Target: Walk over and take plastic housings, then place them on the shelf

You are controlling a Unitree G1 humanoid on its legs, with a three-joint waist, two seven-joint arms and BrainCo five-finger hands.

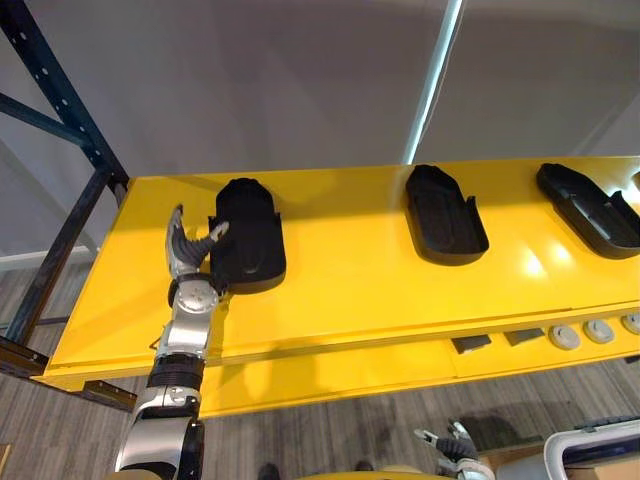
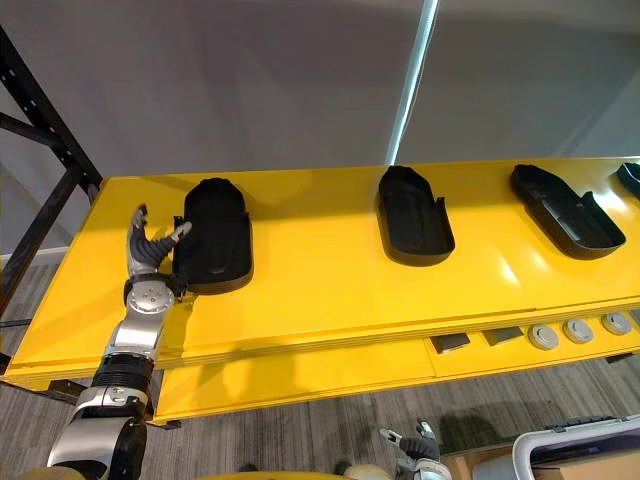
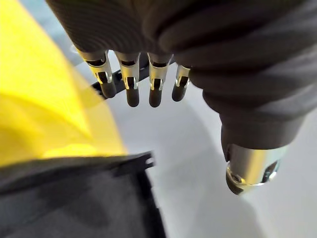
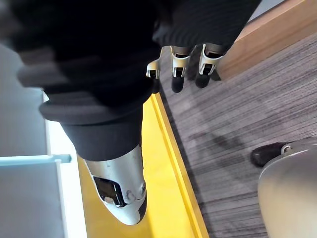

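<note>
At the far left a dark rack upright [image 1: 60, 95] is rising beside the yellow shelf [image 1: 350, 270]. The left robot hand [image 1: 188, 250] is reaching up over the shelf's left part, just beside the left edge of the first plastic housing [image 1: 250, 235]. Its fingers [image 3: 130, 87] are standing straight and spread, with the thumb [image 3: 250, 166] well apart from them, so the hand is wide and holding nothing. The thumb tip is pointing at the housing's rim. Whether it is actually touching is hard to tell from the head views.

That black housing is lying flat on the shelf with its rounded end toward the wall. Further right, well apart, a second plastic housing [image 1: 445, 215] is lying hollow side up. A third plastic housing [image 1: 590, 208] is lying near the shelf's right end, angled slightly.

On a lower yellow ledge at the right, two dark wedge pieces [image 1: 470, 344] are sitting beside a row of grey round discs [image 1: 565, 337].

The right robot hand [image 1: 450, 442] is hanging low over the grey floor [image 1: 330, 430]. Its fingers [image 4: 178, 64] are relaxed and holding nothing.
</note>
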